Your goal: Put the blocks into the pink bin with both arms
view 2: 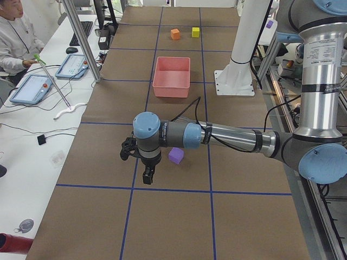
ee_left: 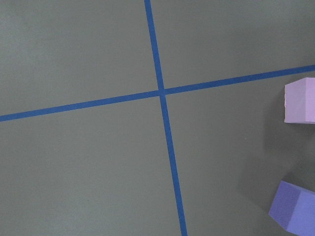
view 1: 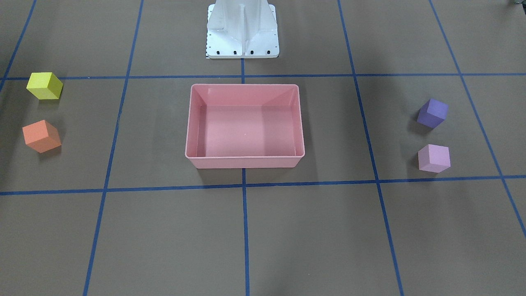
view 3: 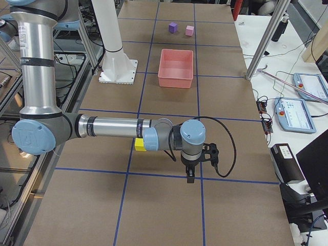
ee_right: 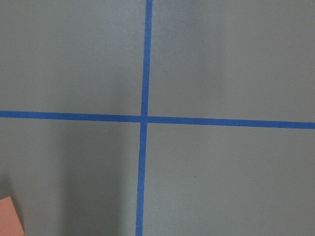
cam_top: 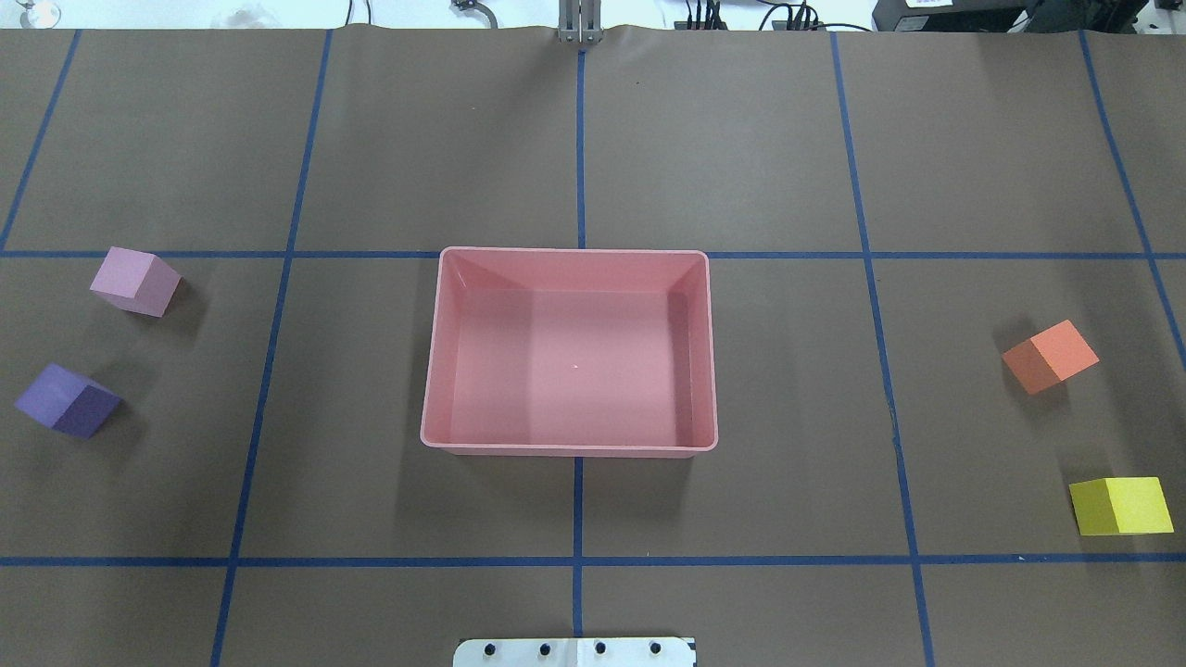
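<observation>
The pink bin [cam_top: 570,448] stands empty at the table's middle. The light pink block [cam_top: 135,281] and purple block [cam_top: 67,400] lie apart on the table at the overhead view's left. The orange block [cam_top: 1050,356] and yellow block [cam_top: 1121,506] lie at its right. My left gripper [view 2: 147,174] shows only in the exterior left view, hanging above the table near the purple block [view 2: 175,156]. My right gripper [view 3: 190,177] shows only in the exterior right view, near the yellow block [view 3: 139,145]. I cannot tell whether either gripper is open or shut.
The white base mount [view 1: 242,31] stands behind the bin. Blue tape lines [cam_top: 578,560] grid the brown table. An operator [view 2: 16,38] sits at a side desk with tablets [view 2: 73,66]. Metal poles [view 2: 81,38] stand along the table's far edge.
</observation>
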You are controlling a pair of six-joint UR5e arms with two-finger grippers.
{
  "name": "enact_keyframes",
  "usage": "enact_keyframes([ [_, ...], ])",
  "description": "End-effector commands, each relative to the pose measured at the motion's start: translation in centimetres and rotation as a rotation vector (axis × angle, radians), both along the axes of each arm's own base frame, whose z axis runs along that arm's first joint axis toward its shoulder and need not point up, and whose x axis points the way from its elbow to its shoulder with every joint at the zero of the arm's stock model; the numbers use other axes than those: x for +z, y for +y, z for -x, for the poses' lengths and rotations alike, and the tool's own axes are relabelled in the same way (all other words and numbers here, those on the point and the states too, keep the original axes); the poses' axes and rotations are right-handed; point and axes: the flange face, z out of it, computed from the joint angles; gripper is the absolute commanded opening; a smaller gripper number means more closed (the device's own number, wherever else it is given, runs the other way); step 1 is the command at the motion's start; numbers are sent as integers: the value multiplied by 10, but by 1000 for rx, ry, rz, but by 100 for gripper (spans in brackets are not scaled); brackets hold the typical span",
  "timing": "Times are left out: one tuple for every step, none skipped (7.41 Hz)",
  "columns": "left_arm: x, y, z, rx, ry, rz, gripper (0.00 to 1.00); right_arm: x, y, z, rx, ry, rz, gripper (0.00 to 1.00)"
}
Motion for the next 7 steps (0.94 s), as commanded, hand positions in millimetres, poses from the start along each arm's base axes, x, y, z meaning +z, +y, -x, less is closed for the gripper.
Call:
enact_keyframes([
  [-1, -1, 0, 1, 0, -4, 100, -17, -8, 17, -34, -23, -73, 100],
  [-14, -2, 0, 1, 0, -33, 100, -24, -12, 24, -46, -48, -99, 100],
  [-36, -1, -1, 2, 0, -81, 99, -29, -14, 41, -81, -76, -103, 100],
  [-42, -18, -18, 30, 3, -114, 100, -29, -14, 49, -97, -74, -105, 100],
  [-54, -27, -33, 60, 37, -140, 99, -33, -17, 57, -108, -72, -109, 100],
  [-56, -27, -41, 78, 106, -140, 100, -37, -21, 60, -109, -72, -111, 100],
  [-67, -28, -55, 97, 146, -198, 100, -37, -21, 62, -113, -72, -111, 100],
])
